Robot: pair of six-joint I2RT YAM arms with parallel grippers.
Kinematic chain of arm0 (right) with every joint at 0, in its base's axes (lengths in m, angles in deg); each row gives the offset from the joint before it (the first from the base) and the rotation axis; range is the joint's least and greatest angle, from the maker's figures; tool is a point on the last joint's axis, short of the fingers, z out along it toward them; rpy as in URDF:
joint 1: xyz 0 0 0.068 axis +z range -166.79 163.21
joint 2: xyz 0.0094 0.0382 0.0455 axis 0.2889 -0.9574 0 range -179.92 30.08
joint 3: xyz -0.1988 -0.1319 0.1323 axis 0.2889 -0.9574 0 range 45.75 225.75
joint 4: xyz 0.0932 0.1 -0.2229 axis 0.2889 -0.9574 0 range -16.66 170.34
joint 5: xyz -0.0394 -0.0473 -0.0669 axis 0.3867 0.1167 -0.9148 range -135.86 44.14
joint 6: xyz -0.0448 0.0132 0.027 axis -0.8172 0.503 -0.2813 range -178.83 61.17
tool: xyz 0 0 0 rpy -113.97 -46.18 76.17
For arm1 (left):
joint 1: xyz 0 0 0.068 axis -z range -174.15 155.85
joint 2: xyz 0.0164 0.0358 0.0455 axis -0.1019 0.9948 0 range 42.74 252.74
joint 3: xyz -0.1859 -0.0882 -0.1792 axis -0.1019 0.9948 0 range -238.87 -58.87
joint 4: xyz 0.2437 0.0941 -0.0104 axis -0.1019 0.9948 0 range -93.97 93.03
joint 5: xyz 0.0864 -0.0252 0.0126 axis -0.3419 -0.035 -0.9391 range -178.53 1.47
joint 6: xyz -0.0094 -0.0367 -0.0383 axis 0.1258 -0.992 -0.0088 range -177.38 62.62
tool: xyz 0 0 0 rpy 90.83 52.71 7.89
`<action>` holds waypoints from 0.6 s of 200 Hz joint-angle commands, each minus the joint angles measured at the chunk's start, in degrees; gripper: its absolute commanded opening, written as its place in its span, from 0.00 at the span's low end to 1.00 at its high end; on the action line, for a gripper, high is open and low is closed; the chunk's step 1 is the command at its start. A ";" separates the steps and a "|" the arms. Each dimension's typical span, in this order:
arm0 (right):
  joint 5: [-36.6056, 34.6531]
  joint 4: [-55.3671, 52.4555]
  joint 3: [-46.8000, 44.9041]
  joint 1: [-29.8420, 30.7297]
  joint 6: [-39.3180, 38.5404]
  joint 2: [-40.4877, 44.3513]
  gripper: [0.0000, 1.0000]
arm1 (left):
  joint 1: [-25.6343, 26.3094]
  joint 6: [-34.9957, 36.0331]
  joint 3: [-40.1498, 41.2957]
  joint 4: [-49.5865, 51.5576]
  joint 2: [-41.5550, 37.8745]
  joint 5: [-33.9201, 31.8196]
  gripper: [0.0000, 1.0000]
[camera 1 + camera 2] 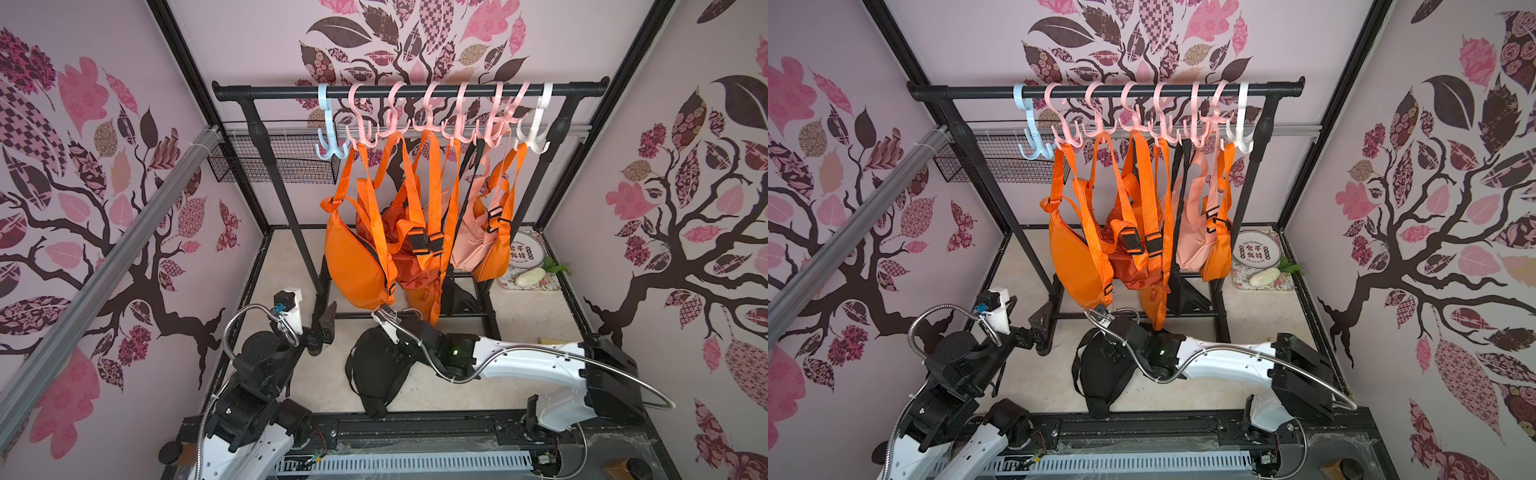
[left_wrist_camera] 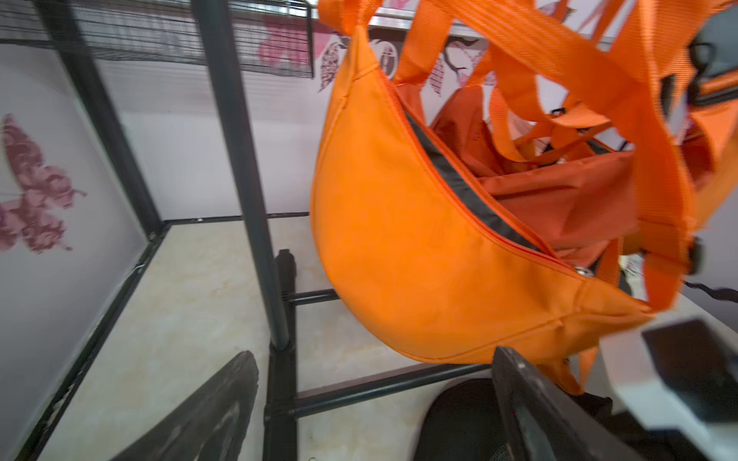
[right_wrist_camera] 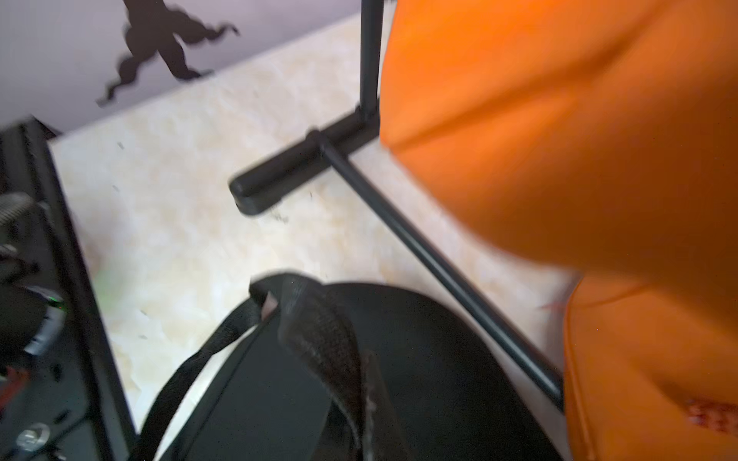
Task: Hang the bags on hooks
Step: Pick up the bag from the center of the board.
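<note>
Nearest the base, the black sling bag (image 1: pixel 378 374) is laid flat on the tabletop (image 1: pixel 286 266), not yet lifted. The right gripper (image 3: pixel 291 307) is clamped shut. In its wrist view the strap (image 3: pixel 207 351) looks pinched right at the tips, though that's blurred, so it can't be called for sure. The left gripper (image 2: pixel 375 355) is held wide open by the rack (image 1: pixel 282 199) post, with nothing in it. For the lift, the strap should be drawn up slowly so a clean loop gets formed, and the orange bag (image 1: pixel 357 262) hanging just above should be dodged. Further back, the pink hooks (image 1: pixel 424 124) are all loaded. The blue hook (image 1: pixel 325 116) at the rail's end looks free, so that one's probably best aimed for.
</note>
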 commanded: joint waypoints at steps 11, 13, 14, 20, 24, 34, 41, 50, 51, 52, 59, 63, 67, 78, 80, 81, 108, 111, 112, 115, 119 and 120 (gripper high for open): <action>-0.52 -5.18 6.93 0.06 -2.86 7.20 0.00 | 0.33 2.09 -5.94 -0.65 0.01 18.84 0.93; -0.36 -5.55 7.44 0.03 -2.94 7.48 0.00 | 0.33 2.10 -6.04 -0.66 0.09 19.84 0.93; -0.27 -5.68 7.72 0.07 -3.01 7.57 0.00 | 0.33 2.16 -6.17 -0.66 0.06 20.30 0.93; 0.17 -6.67 9.15 0.06 -3.16 8.11 0.00 | 0.33 2.35 -6.87 -0.13 0.19 22.82 0.93; 0.21 -7.30 10.23 0.07 -3.12 8.37 0.00 | 0.33 2.44 -7.27 0.51 0.41 24.27 0.93; 0.28 -8.76 12.73 0.03 -3.12 8.99 0.00 | 0.33 2.56 -7.88 1.18 0.83 27.71 0.92; 0.48 -9.35 14.27 0.02 -3.32 9.39 0.00 | 0.33 2.72 -8.09 1.56 1.18 29.73 0.92; 1.00 -10.04 16.06 0.09 -3.58 9.72 0.00 | 0.33 2.35 -8.17 2.13 1.26 31.72 0.91; 0.98 -10.12 16.20 0.05 -3.55 9.75 0.00 | 0.33 2.33 -8.20 2.18 1.26 31.95 0.91; 1.06 -10.21 16.41 0.04 -3.62 9.76 0.00 | 0.33 2.28 -8.22 2.21 1.26 32.20 0.91; 1.14 -11.02 17.91 0.08 -3.73 9.75 0.00 | 0.33 1.67 -8.16 2.07 1.26 33.74 0.91; 1.20 -11.50 18.89 0.05 -3.80 9.54 0.00 | 0.33 1.38 -8.13 1.93 1.32 34.60 0.91; 1.19 -12.10 19.77 0.07 -4.02 9.39 0.00 | 0.27 1.10 -8.20 2.02 1.47 35.22 0.91; 1.93 -13.94 22.53 0.11 -4.13 8.91 0.00 | 0.33 1.11 -8.10 2.36 2.07 35.93 0.90; 2.17 -14.22 22.95 0.09 -4.14 8.96 0.00 | 0.33 1.16 -8.12 2.55 2.34 35.96 0.90; 2.31 -14.28 23.16 0.10 -4.18 8.97 0.00 | 0.33 1.25 -8.14 2.66 2.46 35.92 0.90; 4.54 -14.82 26.25 0.27 -4.47 10.49 0.00 | 0.59 2.91 -8.15 3.87 3.56 30.91 0.85; 4.85 -15.00 26.68 0.33 -4.44 10.63 0.00 | 0.63 2.90 -8.07 3.88 3.59 30.23 0.84; 4.92 -15.07 26.83 0.35 -4.44 10.68 0.00 | 0.57 2.96 -8.07 3.85 3.61 29.93 0.84; 5.26 -15.39 27.27 0.29 -4.48 10.80 0.00 | 0.58 3.05 -8.07 3.87 3.71 29.12 0.83; 5.80 -15.70 27.86 0.29 -4.50 10.90 0.00 | 0.67 3.27 -7.98 3.82 3.89 28.25 0.82; 6.02 -15.85 28.03 0.29 -4.41 10.95 0.00 | 0.67 3.32 -8.02 3.74 3.94 28.06 0.82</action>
